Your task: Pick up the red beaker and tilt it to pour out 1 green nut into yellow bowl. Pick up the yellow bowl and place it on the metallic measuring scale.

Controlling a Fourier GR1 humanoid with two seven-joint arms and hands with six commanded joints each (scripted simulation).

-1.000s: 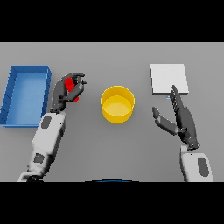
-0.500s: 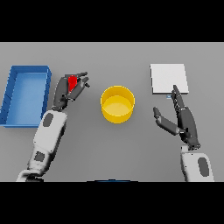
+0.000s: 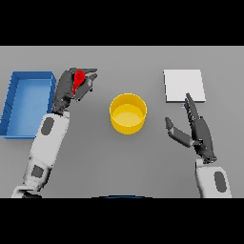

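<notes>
Left robot hand [image 3: 71, 88] curls its dark fingers round the small red beaker [image 3: 78, 78], held between the blue rectangular tray [image 3: 26, 102] and the round yellow bowl [image 3: 127, 113] on the grey counter [image 3: 124, 162]. Right robot hand [image 3: 195, 128] rests open with straight fingers, holding nothing, just below the flat white square scale [image 3: 183, 85].
</notes>
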